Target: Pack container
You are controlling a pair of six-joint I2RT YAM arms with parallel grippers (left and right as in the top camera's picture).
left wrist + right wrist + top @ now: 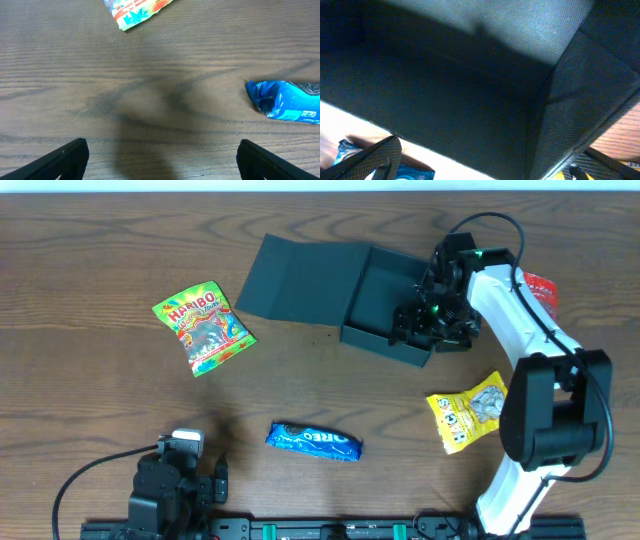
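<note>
A: Item: container (340, 285), upper centre of frame, lid open, seemingly empty. Step?
B: Packing unstarted. Left jaws, right jaws: wide open, empty; right above container's edge. Next: grasp Oreo packet (313, 441).

Spread flat over a brown wood-grain worktop (90, 270), well apart from one another: a green Haribo bag (203, 327) toward the left, slightly tilted; a blue Oreo pack (313, 441) near the front middle, lying lengthwise; a crumpled yellow snack packet (467, 412) on the right; a red packet (541, 292) at the far right, mostly hidden. One end of the Oreo pack and one edge of the Haribo bag also visible in the left wrist view.
</note>
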